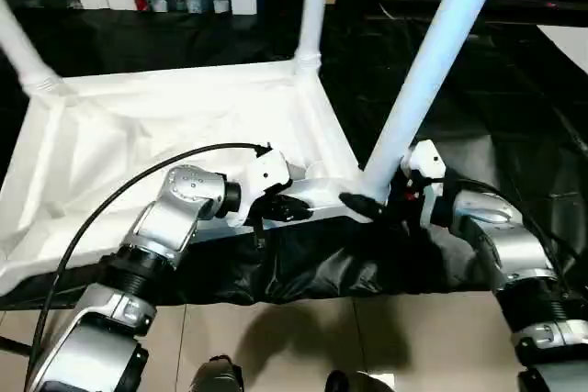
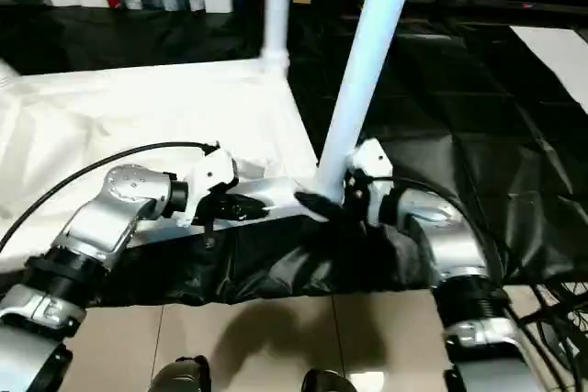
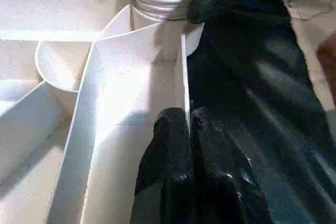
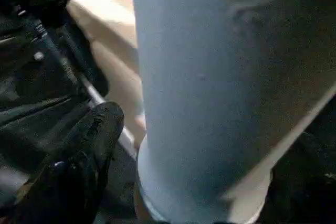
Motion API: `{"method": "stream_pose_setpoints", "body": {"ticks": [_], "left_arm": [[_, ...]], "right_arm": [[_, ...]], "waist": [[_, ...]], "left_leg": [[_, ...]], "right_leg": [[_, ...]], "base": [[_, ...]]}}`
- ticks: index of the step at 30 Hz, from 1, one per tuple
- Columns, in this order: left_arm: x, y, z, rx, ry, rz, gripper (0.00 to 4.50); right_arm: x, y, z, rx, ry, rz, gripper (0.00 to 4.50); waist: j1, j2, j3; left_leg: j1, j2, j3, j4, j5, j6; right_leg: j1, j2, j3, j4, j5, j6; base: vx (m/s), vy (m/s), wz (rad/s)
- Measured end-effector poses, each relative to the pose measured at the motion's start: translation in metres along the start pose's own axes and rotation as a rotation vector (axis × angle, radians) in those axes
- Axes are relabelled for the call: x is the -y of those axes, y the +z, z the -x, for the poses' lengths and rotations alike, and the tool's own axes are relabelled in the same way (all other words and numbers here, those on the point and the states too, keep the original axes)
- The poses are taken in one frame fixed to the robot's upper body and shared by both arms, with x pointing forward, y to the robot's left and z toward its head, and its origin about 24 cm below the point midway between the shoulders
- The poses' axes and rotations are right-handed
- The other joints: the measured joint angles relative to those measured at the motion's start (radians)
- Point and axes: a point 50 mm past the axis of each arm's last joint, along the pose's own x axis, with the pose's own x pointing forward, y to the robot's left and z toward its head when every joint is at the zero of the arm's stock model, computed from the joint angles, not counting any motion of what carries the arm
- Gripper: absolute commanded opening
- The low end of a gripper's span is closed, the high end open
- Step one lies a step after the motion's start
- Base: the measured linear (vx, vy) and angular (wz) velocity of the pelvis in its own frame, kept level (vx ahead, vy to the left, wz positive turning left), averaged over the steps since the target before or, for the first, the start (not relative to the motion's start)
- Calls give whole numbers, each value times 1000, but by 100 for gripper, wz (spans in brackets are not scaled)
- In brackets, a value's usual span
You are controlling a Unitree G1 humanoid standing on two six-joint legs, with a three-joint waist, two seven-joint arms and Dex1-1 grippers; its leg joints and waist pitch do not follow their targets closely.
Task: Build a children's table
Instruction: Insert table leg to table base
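Table top (image 1: 165, 126) is seen lying upside down, ribbed underside up, on a surface draped in black sheeting (image 1: 478, 117); whether a bench lies beneath cannot be told.

Legs: one (image 1: 312, 6) is seated upright in the far right corner socket; another (image 1: 23, 52) is standing at the far left corner, leaning outward. A third leg (image 1: 427, 71) is at the near right corner, tilted toward the right, its ribbed foot entered in the round socket (image 3: 157, 11) but, judging by the tilt, probably not fully home. The near left corner is hidden by the left forearm, so a fourth leg cannot be confirmed.

Left gripper (image 3: 189, 124): fingers pinched narrow on the thin upright wall of the top's near edge, just beside the near right socket; the top is being steadied.

Right gripper (image 1: 372, 204): closed around the base of the third leg, one black finger (image 4: 86, 145) seen against the tube just above the socket.

Progress judged: well along. Left to do, by estimate: straightening and seating this leg, checking the fourth, then turning the table upright.
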Motion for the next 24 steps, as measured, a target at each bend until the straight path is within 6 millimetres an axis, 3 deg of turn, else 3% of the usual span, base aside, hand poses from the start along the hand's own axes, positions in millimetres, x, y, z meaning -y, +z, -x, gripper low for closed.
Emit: {"method": "stream_pose_setpoints", "body": {"ticks": [3,11,14,15,24], "left_arm": [[0,-1,1,0,-30,-4,0],[-1,-4,6,-16,-74,-28,0],[0,-4,7,-20,-87,-32,0],[0,-5,7,-20,-91,-31,0],[0,-8,5,-14,-80,-12,0]], "right_arm": [[-2,-2,4,-26,40,12,397],[-5,-1,6,-52,84,37,323],[-6,-1,6,-55,92,35,318],[-6,-2,6,-56,98,34,295],[-8,-6,6,-63,91,10,275]], "waist": [[3,0,0],[8,1,-1],[9,1,-2],[9,0,-2],[13,0,-11]], "left_leg": [[0,0,0,1,0,0],[0,0,0,2,1,1],[0,0,0,3,1,1],[0,0,0,3,1,1],[0,0,1,4,1,1]], "right_leg": [[0,0,0,0,0,0],[0,0,0,2,1,0],[0,0,0,3,1,0],[0,0,0,3,1,0],[1,0,0,4,1,0]], "base": [[0,0,0],[0,0,0],[0,0,0],[0,0,0],[0,0,0]]}}
